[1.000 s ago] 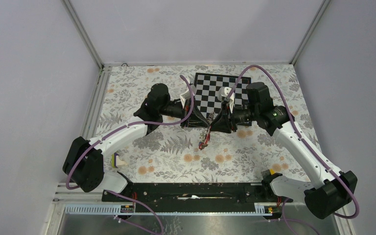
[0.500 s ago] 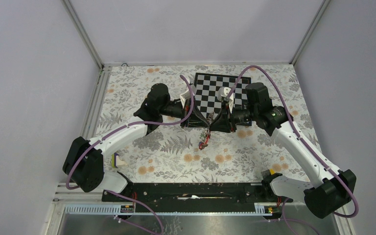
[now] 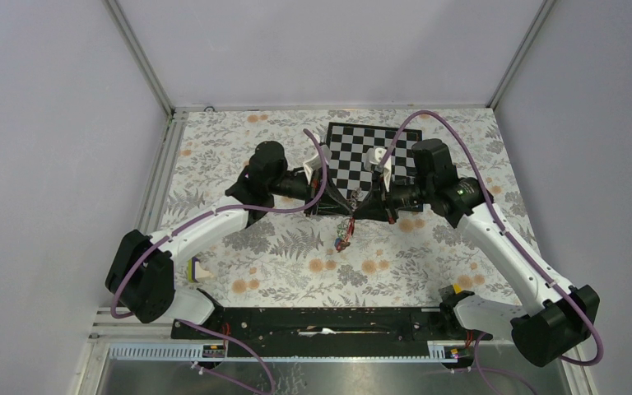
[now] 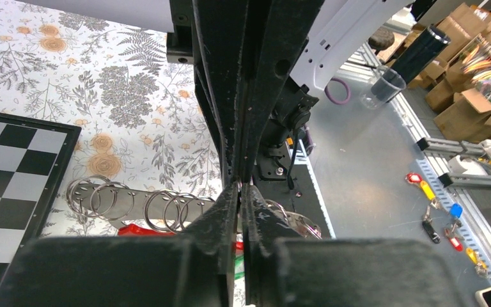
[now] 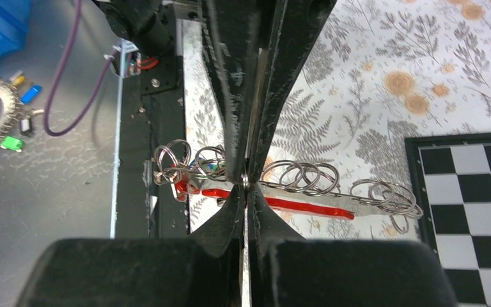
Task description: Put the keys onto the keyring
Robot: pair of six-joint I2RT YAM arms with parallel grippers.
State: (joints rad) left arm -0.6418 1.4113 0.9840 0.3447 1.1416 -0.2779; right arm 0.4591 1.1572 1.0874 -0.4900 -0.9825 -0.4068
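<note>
My left gripper (image 3: 341, 200) and right gripper (image 3: 360, 202) meet tip to tip above the chessboard's near edge. Both are shut on the same thin metal keyring, which shows between the tips in the left wrist view (image 4: 240, 185) and in the right wrist view (image 5: 245, 181). Below them hangs a metal strip with several split rings (image 5: 307, 176), also visible in the left wrist view (image 4: 134, 203). A red key tag (image 5: 281, 203) hangs with it. Small blue and green bits (image 5: 216, 167) sit in a ring cluster at its end. In the top view the bunch (image 3: 344, 234) dangles over the floral cloth.
The black-and-white chessboard (image 3: 354, 144) lies at the back middle of the floral cloth. A yellow-and-white block (image 3: 200, 270) sits near the left arm's base. A small yellow-and-black item (image 3: 459, 290) sits by the right arm's base. A black rail (image 3: 321, 322) runs along the near edge.
Both grippers are shut together and have hardly moved. The hanging bunch is at about the same height.
</note>
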